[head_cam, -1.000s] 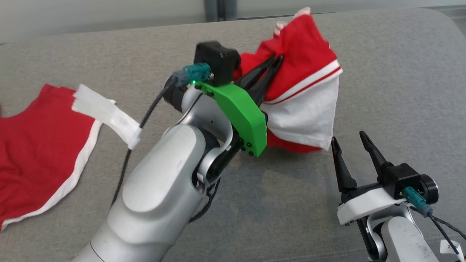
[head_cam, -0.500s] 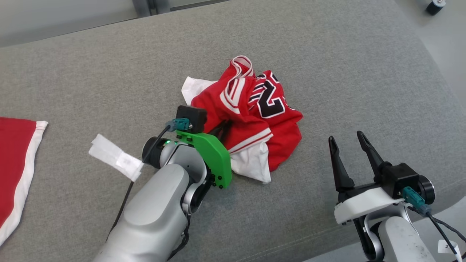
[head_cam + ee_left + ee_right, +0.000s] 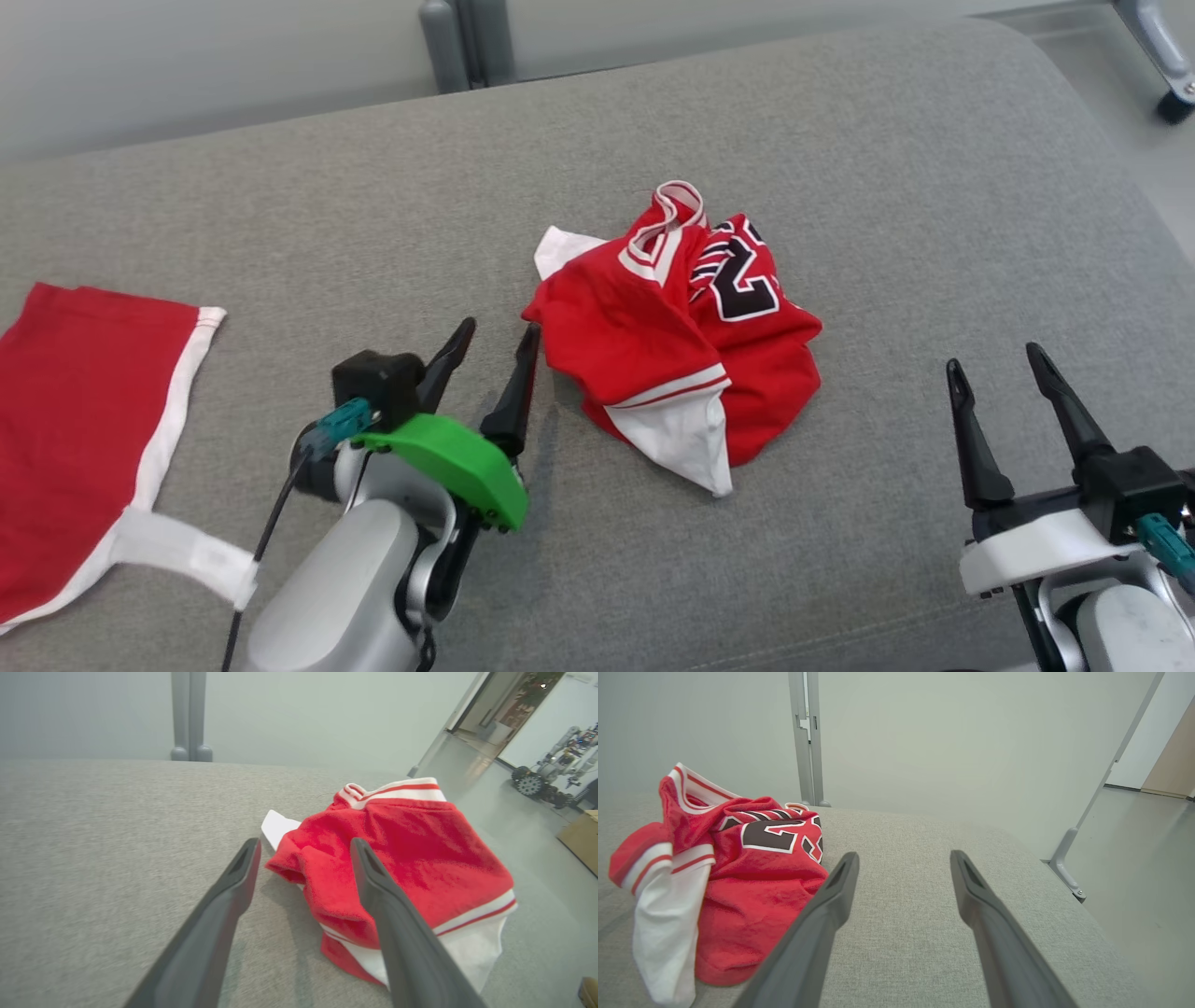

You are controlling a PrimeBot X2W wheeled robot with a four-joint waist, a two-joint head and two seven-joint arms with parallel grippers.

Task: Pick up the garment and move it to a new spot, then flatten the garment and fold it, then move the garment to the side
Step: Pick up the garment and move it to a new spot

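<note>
The garment (image 3: 686, 331) is a red jersey with white trim and a black number, lying crumpled in a heap on the grey cushion (image 3: 840, 168). In the left wrist view the garment (image 3: 402, 868) sits just past the fingertips, and in the right wrist view the garment (image 3: 738, 872) lies to the left. My left gripper (image 3: 495, 331) stands open right beside the heap's left edge, with nothing between its fingers. My right gripper (image 3: 994, 359) is open too, low at the right and apart from the heap.
A second red cloth with white edging (image 3: 84, 420) lies flat at the far left of the cushion. A white tag (image 3: 187, 551) hangs on the left arm's cable. The cushion's right edge (image 3: 1120, 168) drops to the floor, and metal posts (image 3: 457, 42) stand behind.
My left gripper has set the garment down on the cushion, opened and drawn back to its left. The head camera has shifted between frames. The right gripper stays open.
</note>
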